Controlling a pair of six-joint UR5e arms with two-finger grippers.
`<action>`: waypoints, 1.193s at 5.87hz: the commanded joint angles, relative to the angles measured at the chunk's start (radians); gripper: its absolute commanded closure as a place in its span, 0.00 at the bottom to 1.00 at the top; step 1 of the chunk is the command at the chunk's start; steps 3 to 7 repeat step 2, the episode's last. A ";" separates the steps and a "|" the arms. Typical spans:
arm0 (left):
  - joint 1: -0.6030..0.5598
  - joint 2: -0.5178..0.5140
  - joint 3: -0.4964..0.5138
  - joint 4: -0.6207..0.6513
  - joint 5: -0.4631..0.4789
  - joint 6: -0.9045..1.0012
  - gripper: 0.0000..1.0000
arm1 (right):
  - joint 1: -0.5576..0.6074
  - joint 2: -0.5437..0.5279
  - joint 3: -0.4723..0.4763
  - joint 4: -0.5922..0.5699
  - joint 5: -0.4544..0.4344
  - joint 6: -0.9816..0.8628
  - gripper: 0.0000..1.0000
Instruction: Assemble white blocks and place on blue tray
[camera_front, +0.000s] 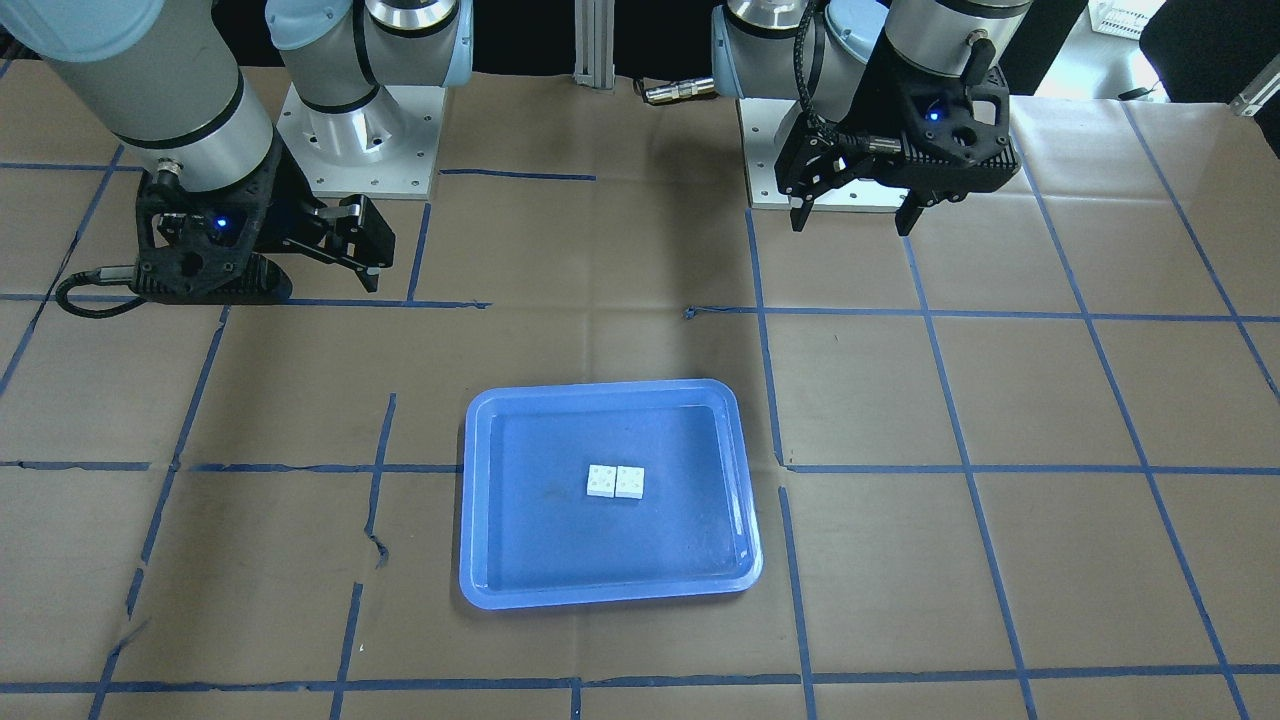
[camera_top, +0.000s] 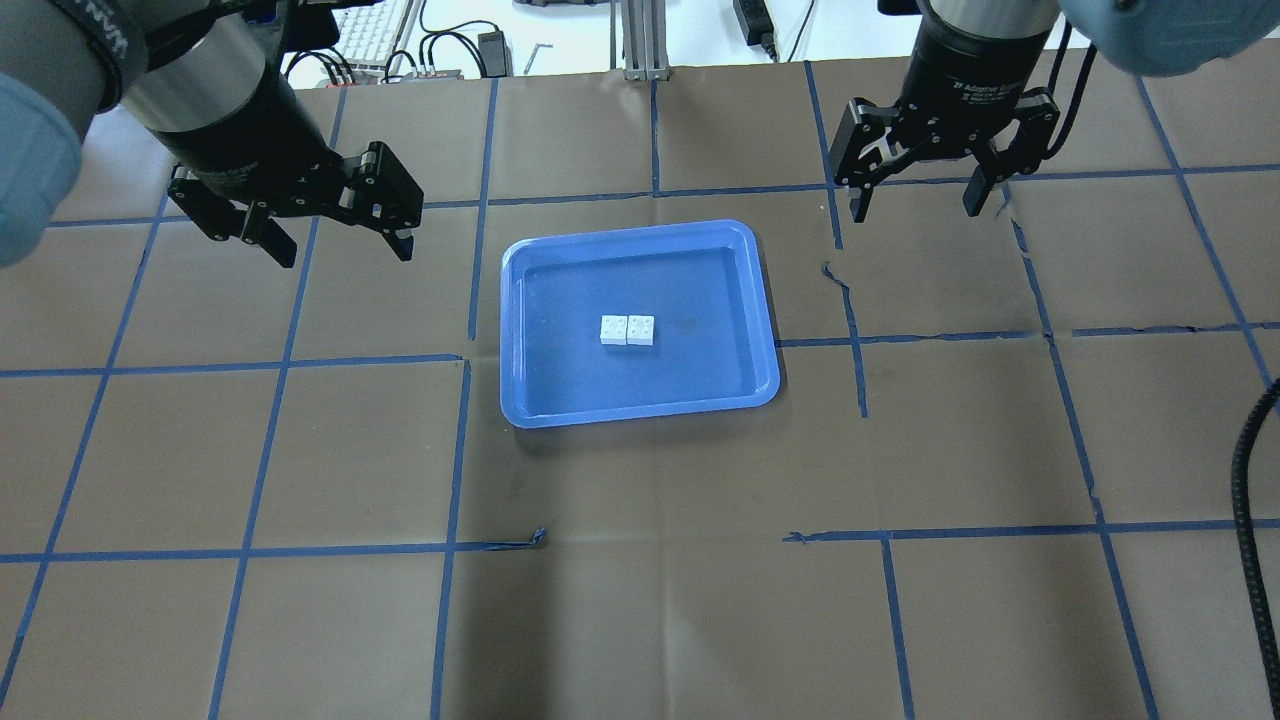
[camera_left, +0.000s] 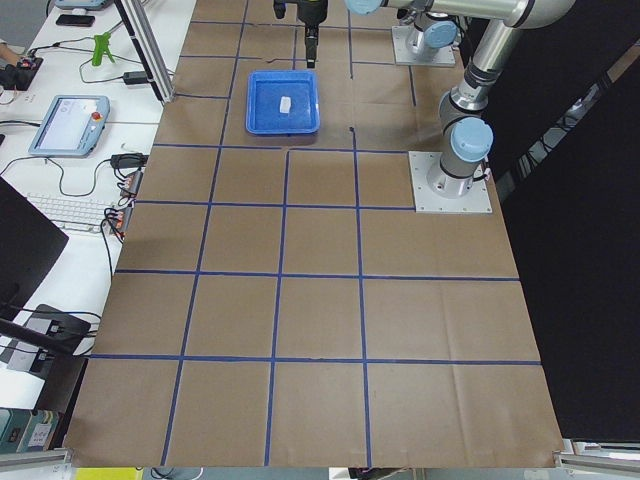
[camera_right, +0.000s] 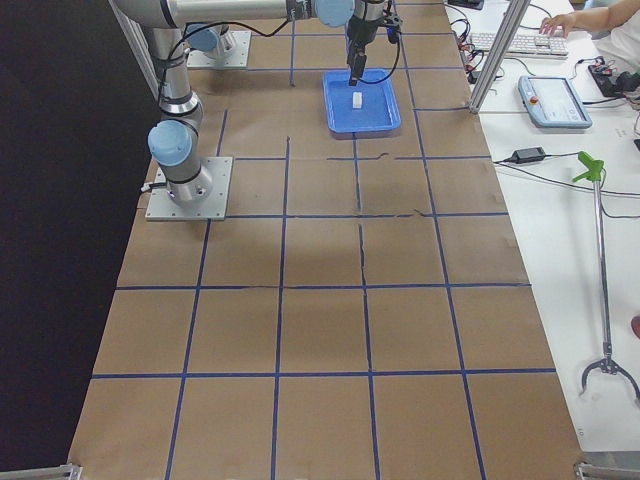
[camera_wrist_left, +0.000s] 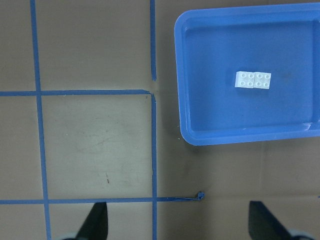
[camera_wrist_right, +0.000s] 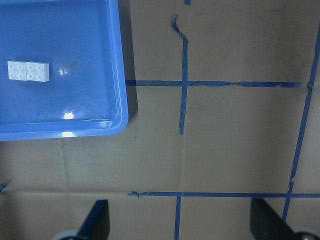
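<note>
Overhead exterior, bottom of frame upward. Shows brown paper table cover (camera_top: 640, 620) across the lower half, gridded with blue tape lines (camera_top: 250, 551), with a frayed tape end (camera_top: 538, 539) left of centre.

Then the blue tray (camera_top: 640, 412) at frame centre, flat on the paper. Holds the white blocks (camera_top: 628, 330) mid-base, studs up, side by side and touching edge to edge, well apart from the rim. Reads the same in both wrist views: one flush white pair. Cannot tell whether locked together or merely butted.

Higher in the frame: left gripper (camera_top: 343, 250) at upper left, spread wide, gripping nothing. Right gripper (camera_top: 917, 208) at upper right, likewise spread and bare. Both off the tray, well apart from the blocks, hovering over paper.

Looks essentially finished: blocks paired, on the tray, released. Probably nothing left but parking the arms, unless the join wants checking.

Top edge, past the table end: white desk with keyboard (camera_top: 370, 30), cables (camera_top: 450, 45) and an aluminium post (camera_top: 633, 40). Exterior right adds a teach pendant (camera_right: 553, 100) and an operator's hand (camera_right: 560, 20) at upper right. Bright, even lab lighting.
</note>
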 joint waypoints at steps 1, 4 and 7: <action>0.000 0.000 -0.001 0.000 -0.001 0.000 0.01 | -0.003 -0.002 0.000 -0.002 -0.003 0.000 0.00; 0.000 0.000 0.000 0.000 -0.001 0.000 0.01 | -0.001 -0.002 0.000 -0.004 -0.003 0.002 0.00; 0.000 0.000 0.000 0.000 -0.001 0.000 0.01 | -0.001 -0.002 0.000 -0.004 -0.003 0.002 0.00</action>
